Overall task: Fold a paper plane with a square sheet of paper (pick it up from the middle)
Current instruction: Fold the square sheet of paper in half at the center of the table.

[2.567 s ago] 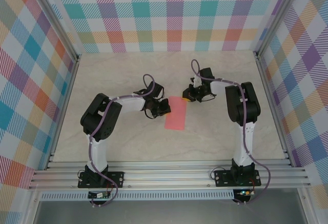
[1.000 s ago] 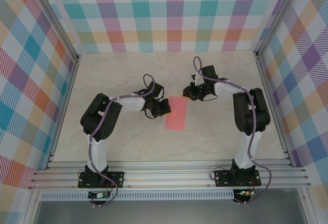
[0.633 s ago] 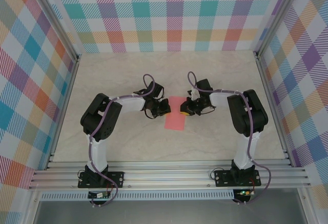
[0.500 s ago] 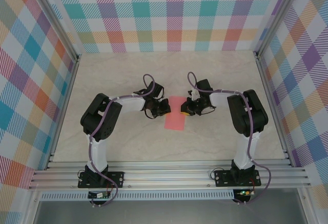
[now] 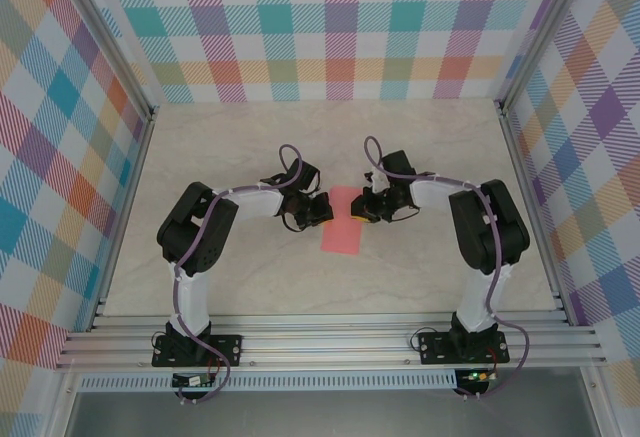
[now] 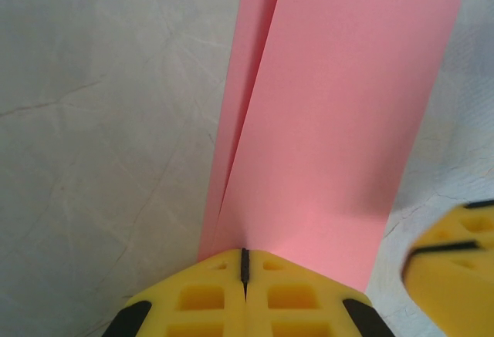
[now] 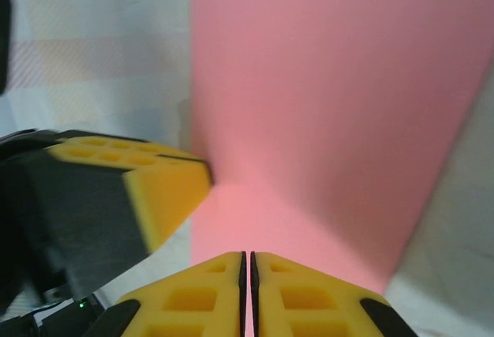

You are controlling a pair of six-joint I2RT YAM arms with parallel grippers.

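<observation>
Folded pink paper (image 5: 343, 220) flat at mid-table (image 5: 240, 157), between left gripper (image 5: 322, 209) and right gripper (image 5: 365, 212). Both pressed together, tips on opposite edges. For a clean crease: pin one side, square up the slightly offset layers, then press along the fold. Pale, smooth marbled top; chequered walls (image 5: 340, 27) on three sides.

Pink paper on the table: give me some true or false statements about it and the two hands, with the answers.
1. The pink paper is folded into a long rectangle. True.
2. The left hand is wide open. False: its fingers are shut, with the tips at the paper's edge.
3. The paper lies on the table between the left hand and the right hand. True.
4. The paper is already a pointed dart. False: it is a plain rectangle with no nose.
</observation>
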